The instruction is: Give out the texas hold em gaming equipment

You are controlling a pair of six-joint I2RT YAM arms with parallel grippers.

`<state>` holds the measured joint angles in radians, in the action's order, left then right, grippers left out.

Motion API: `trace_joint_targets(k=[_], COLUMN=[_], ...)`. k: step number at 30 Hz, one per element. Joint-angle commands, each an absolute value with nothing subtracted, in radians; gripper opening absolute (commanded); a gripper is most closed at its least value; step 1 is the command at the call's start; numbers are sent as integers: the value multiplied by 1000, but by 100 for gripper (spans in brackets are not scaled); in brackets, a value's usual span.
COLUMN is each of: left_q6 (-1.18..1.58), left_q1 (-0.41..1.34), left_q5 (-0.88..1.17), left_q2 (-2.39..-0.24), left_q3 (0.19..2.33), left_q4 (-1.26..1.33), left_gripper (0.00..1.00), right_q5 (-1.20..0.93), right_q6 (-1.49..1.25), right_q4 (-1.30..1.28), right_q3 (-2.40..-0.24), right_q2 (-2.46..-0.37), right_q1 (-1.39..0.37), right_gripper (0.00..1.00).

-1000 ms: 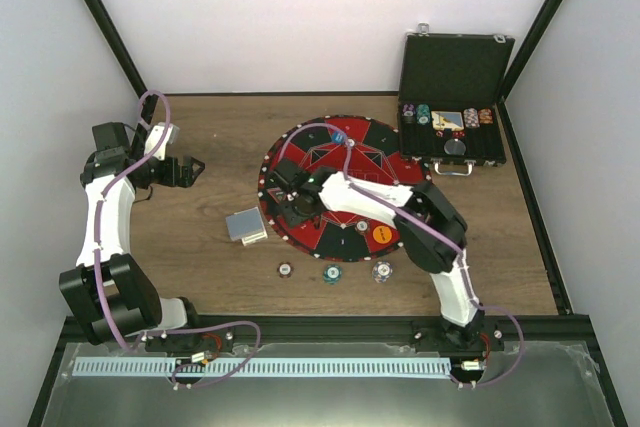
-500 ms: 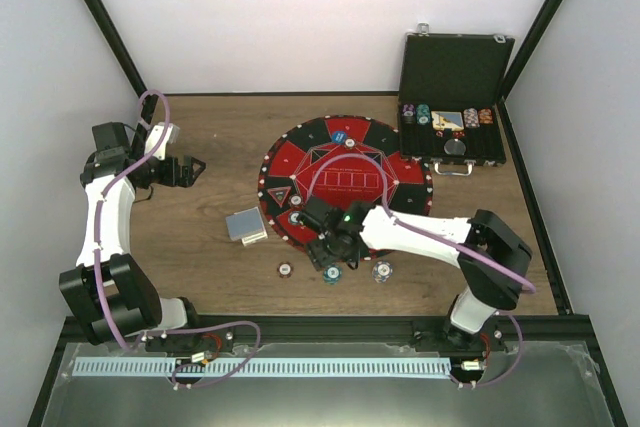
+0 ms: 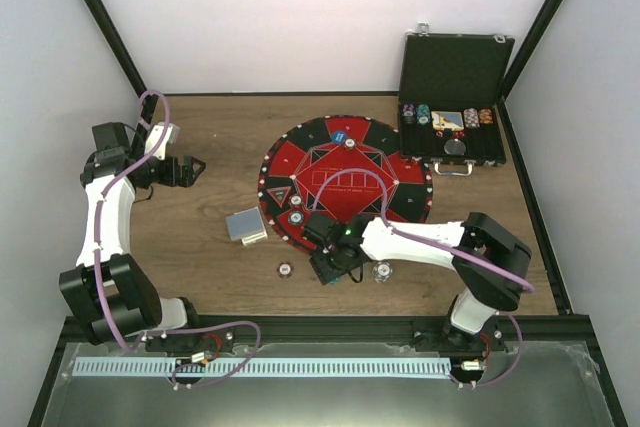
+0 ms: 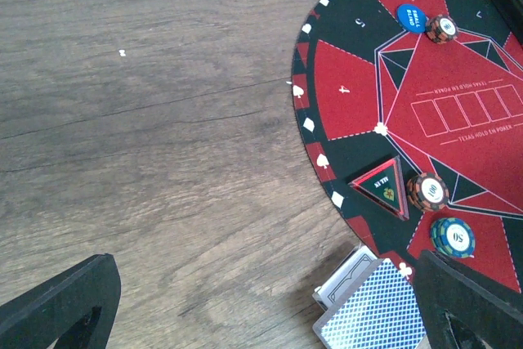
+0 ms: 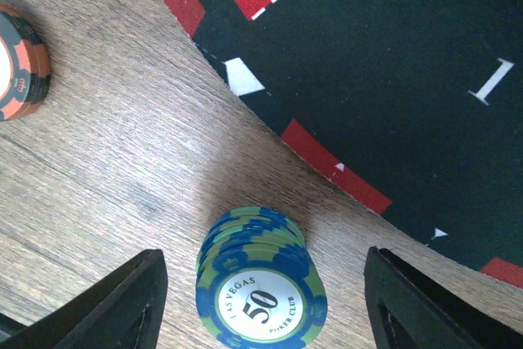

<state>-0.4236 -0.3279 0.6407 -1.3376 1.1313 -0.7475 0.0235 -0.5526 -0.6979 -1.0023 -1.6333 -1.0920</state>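
A stack of blue-and-green "50" poker chips [image 5: 261,284] stands on the wood just off the mat's near edge. My right gripper [image 5: 263,310] [image 3: 331,267] is open around it, one finger on each side and neither touching. A stack of orange-and-black chips stands to the left. The grey-blue-backed playing cards [image 3: 245,225] [image 4: 376,310] lie by the mat's left rim. On the mat sit the black triangular marker [image 4: 382,187], a "100" chip [image 4: 427,191], a "50" chip [image 4: 452,237] and the blue button [image 4: 413,16]. My left gripper [image 3: 190,167] hangs open and empty at the far left.
The big round red-and-black mat [image 3: 340,172] fills the table's middle. An open black case [image 3: 455,97] with chip rows stands at the back right. Stacks of chips [image 3: 285,269] [image 3: 381,271] stand on the wood on either side of the right gripper.
My right arm has swung from over the mat's left side down to its near edge, and now brackets the blue-and-green chip stack. The left arm has not moved.
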Motion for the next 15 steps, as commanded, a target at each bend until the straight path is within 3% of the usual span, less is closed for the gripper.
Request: trace_joint_targets(k=[1, 15], left_q6=[-429, -430], left_q1=[-334, -334], left_q5=[656, 652], left_q2=[-1327, -1328], left_q3=[1147, 1147], left_q4=[-733, -732], left_gripper=[100, 100], right_q5=[15, 13], right_q6=[-570, -568], right_q4=[-663, -648], right_q3=[-989, -970], right_q2=[-1635, -1652], right_q1=[-1103, -1103], right_gripper=[66, 55])
